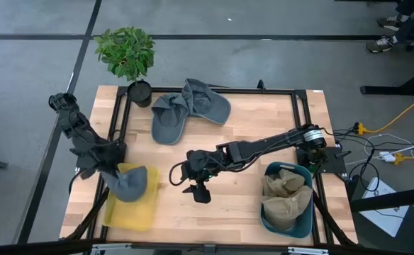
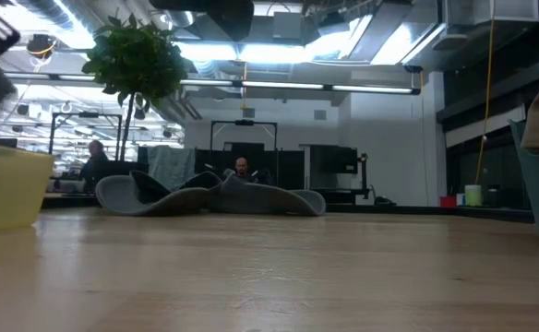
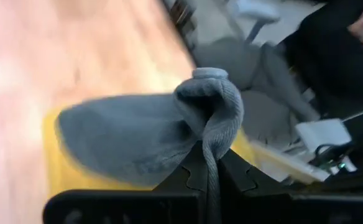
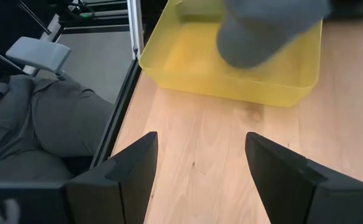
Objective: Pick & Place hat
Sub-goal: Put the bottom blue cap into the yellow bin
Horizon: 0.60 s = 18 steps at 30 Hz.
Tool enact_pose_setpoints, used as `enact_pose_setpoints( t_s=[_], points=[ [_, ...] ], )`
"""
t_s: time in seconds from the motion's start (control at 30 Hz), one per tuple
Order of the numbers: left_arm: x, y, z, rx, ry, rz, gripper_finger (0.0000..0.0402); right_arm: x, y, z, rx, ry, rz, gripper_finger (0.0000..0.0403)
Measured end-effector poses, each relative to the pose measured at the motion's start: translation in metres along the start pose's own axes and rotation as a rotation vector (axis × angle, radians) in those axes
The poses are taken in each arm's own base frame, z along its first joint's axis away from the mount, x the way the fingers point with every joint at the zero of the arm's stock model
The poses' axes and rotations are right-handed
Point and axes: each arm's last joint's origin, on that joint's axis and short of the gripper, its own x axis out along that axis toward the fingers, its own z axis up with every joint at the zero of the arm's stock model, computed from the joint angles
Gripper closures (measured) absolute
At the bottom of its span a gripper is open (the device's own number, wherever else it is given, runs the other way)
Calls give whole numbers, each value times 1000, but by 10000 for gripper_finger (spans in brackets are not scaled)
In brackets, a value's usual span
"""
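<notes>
A grey hat (image 1: 130, 183) hangs over the far end of the yellow bin (image 1: 131, 211) at the table's near left, with my left gripper (image 1: 113, 170) shut on it. In the right wrist view the same hat (image 4: 262, 28) shows above the bin (image 4: 231, 68). My right gripper (image 1: 187, 182) stands open above the table's middle, its fingers (image 4: 138, 162) empty and pointing toward the bin. Two more grey hats (image 1: 189, 110) lie against each other on the table at the far side, brims on the wood. My left gripper pinches a thin piece of the grey hat (image 3: 214, 146) between its two fingers. The fingers slant down from the table's left side. The rest of the hat (image 3: 125, 137) spreads out beyond the fingers above the yellow bin; whether it touches the bin I cannot tell.
A teal bin (image 1: 303, 219) with beige hats (image 1: 285, 195) stands at the near right. A potted plant (image 1: 127, 53) is at the far left corner. A black frame (image 1: 299, 106) runs around the table. A seated person's legs (image 4: 51, 118) show beside the table's near edge.
</notes>
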Motion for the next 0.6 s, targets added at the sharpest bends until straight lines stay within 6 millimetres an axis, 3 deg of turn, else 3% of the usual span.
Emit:
enact_pose_setpoints(
  t_s=[0.33,0.6],
  points=[
    [4,8,-6,-13,65,185,395,0,0,2,-15,-17,2,162],
    [20,-8,11,63,68,-7,396,0,0,2,-40,-21,2,162]
  ],
)
